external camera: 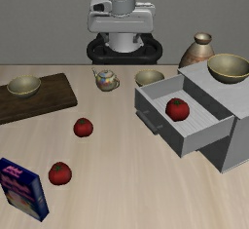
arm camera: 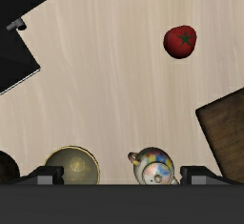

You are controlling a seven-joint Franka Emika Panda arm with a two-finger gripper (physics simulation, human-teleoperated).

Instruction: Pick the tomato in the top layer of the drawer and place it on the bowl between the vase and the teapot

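Wood-grain tabletop lies beneath your gripper [arm camera: 119,175], whose fingers [arm camera: 43,175] stand wide apart with nothing between them: the hand is released. Nearest the fingertips sit the teapot [arm camera: 152,166] and the target bowl [arm camera: 71,166], side by side. In the exterior view this bowl has the teapot at nine o'clock and the vase [external camera: 199,50] at two o'clock. The step in hand, judged from this, is the approach: nothing is picked yet. Farther out, at about four o'clock from the bowl, the top drawer [external camera: 204,121] stands pulled open, and the task's tomato [external camera: 177,109] rests on its grey floor, apart from the walls. Your next move calls for travel over the open drawer, a straight descent between its side walls, and a closing across the fruit's widest part. The tomato looks red, rounded and smooth, and will probably roll if nudged. Do not mistake it for the loose tomato [external camera: 84,128] at seven o'clock from the teapot, or for the second loose tomato [external camera: 60,172] beyond it.
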